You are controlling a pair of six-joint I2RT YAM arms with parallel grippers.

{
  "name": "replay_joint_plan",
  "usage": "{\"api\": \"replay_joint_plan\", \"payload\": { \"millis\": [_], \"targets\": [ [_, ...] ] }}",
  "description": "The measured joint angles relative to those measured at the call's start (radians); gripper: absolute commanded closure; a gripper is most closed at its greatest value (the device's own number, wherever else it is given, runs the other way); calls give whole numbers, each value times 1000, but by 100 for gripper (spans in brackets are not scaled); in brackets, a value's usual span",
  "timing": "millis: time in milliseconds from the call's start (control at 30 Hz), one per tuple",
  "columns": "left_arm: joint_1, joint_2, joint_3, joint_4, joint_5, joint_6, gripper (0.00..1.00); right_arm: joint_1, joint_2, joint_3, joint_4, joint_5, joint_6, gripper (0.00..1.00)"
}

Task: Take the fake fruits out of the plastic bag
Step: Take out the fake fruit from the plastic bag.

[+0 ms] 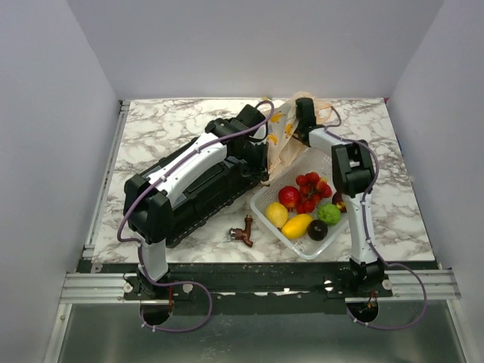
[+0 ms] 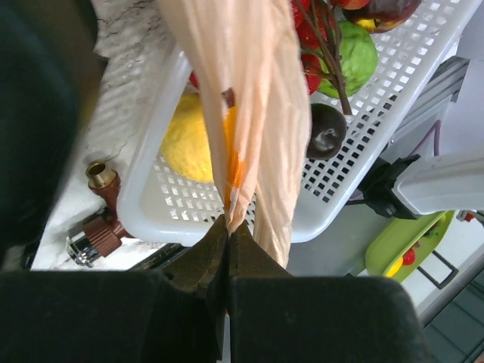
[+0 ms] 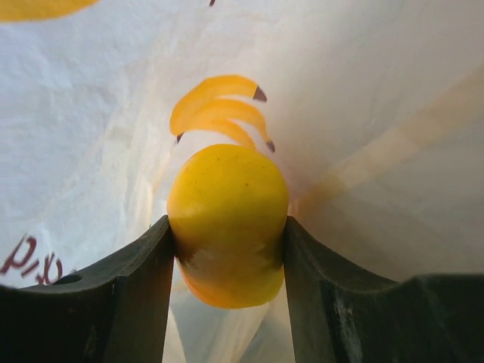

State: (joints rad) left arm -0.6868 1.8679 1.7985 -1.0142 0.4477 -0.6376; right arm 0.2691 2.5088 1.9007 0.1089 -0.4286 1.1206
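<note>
L gripper [image 2: 227, 231] is pinching bag [image 2: 249, 91] over basket [image 2: 144, 212], R gripper [image 3: 227, 249] is clamping yellow fruit [image 3: 227, 197] inside bag, most fruits [image 1: 289, 197] already sitting in basket, so prob nearly done, w/ this one + any hidden ones remaining

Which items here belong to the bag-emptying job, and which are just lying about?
Job: plastic bag, pinched by left pincer; yellow fruit gripped by right pincer; fake fruits in white basket.
Lying about: black case; brown tap fitting.
</note>
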Motion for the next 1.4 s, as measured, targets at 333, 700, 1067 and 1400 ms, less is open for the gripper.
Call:
{"api": "replay_joint_plan", "payload": {
  "millis": [333,700,1067,1400],
  "targets": [
    [77,-93,-122,92,3,-50,100,-91,-307,-259,-56,37,-146,87],
    [76,-78,-75,93,40,-96,100,-91,-404,-356,-201,51,-241,90],
    [76,0,18,108,71,-152,100,-90,-471,-359,-470,-6,-403,93],
    [77,16,11,116,96,-188,100,-89,-624,-359,-604,12,-556,96]
  ]
}}
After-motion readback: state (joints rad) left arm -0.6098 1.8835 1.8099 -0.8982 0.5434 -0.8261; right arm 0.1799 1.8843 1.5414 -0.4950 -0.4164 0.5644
